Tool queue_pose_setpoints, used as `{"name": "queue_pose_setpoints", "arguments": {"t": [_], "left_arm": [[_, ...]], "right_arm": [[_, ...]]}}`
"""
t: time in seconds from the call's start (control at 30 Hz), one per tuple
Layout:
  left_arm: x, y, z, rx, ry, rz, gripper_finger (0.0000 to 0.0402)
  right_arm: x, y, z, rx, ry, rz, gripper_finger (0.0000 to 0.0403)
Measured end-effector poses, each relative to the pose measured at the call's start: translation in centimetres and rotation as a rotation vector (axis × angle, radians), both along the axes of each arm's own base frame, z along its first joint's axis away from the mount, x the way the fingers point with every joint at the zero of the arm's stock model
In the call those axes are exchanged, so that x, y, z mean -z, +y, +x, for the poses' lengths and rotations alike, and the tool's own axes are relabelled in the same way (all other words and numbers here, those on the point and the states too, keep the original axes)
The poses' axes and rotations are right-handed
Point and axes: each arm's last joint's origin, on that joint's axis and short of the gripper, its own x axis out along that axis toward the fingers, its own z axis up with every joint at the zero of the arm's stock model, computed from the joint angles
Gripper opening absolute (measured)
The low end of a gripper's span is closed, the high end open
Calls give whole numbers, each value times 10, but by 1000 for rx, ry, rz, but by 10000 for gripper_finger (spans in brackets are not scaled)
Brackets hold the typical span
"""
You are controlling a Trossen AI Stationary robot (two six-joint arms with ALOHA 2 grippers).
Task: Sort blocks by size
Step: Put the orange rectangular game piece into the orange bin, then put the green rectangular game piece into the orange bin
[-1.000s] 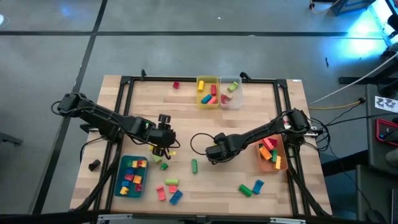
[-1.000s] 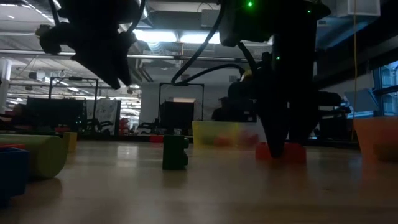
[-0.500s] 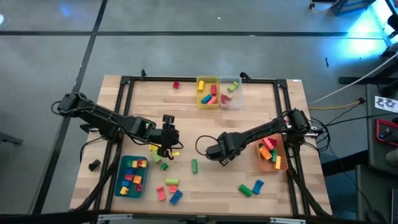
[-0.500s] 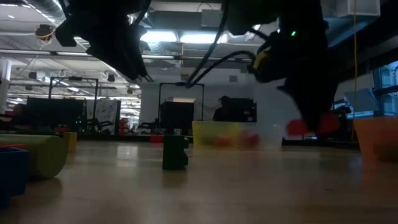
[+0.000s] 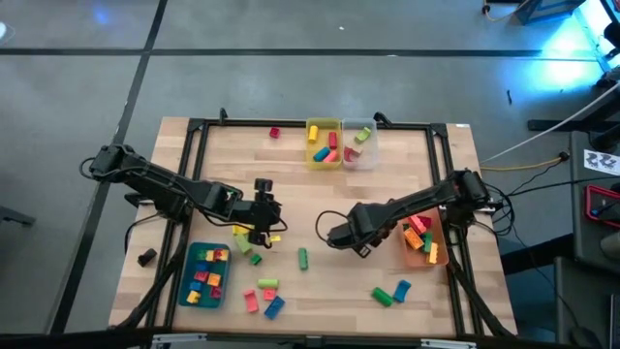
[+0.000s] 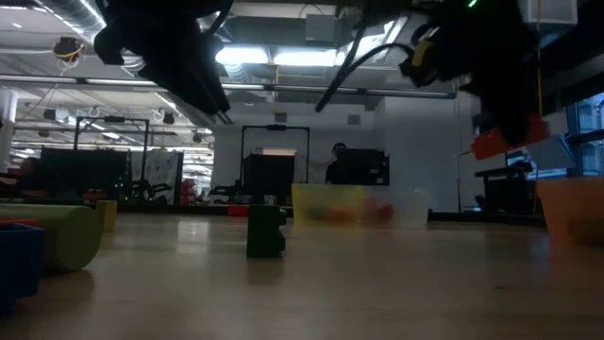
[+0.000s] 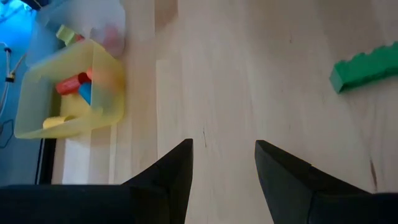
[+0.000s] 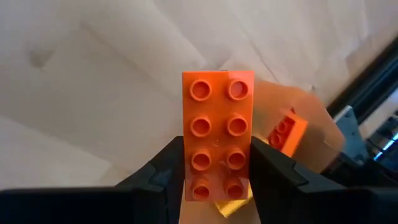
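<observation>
My right gripper (image 8: 217, 163) is shut on an orange two-by-four brick (image 8: 217, 134) and holds it above the table, just left of the orange bin (image 5: 426, 250). In the low view the brick (image 6: 508, 142) hangs high under the right arm. My left gripper (image 7: 221, 163) stands open above bare wood at the table's middle left (image 5: 263, 229), with nothing between its fingers. Loose blocks lie flat on the table: a green one (image 5: 303, 258), a green and blue pair (image 5: 391, 293), and several by the teal bin (image 5: 203, 275). My right gripper pinches the orange brick's two long sides (image 8: 186, 177) between its two fingers, near one end of the brick. The fingers come steeply from above and lie along it. The brick's studs face the wrist, and it hangs clear of the table, slightly tilted.
A yellow bin (image 5: 324, 142) and a clear bin (image 5: 358, 143) with blocks stand at the far edge; a red block (image 5: 274, 132) lies beside them. A black frame (image 5: 194, 184) runs round the table. In the low view a green block (image 6: 266, 230) stands mid-table.
My right gripper has risen from the table with the orange brick, which is now lifted clear, and has gone toward the table's right edge and the orange bin, turning as it rose. My left gripper has tipped up a little and moved slowly a little to the right and up.
</observation>
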Motion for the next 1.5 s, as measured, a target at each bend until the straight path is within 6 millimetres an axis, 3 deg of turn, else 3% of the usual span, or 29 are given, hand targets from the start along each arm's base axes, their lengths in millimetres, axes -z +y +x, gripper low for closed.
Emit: {"name": "queue_pose_setpoints", "arguments": {"t": [0.2,0.43,0.57,0.9,1.03,1.23,1.5], "left_arm": [[-2,-1,3,12,-34,0,157],[-11,3,14,32,-153,3,157],[-16,11,20,-10,-237,-49,157],[-18,27,25,-73,-272,-70,157],[-20,28,31,-27,-325,-191,157],[-14,18,40,129,-317,-368,157],[1,2,57,127,-351,-492,157]], "right_arm": [[-6,6,-30,-61,0,2,140],[-3,8,-84,-18,57,-9,140],[-1,12,-101,-22,74,0,164],[9,22,-116,-98,112,-30,211],[9,23,-116,-97,112,-23,213],[9,20,-114,-133,69,-98,214],[11,19,-107,-208,-42,-178,215]]}}
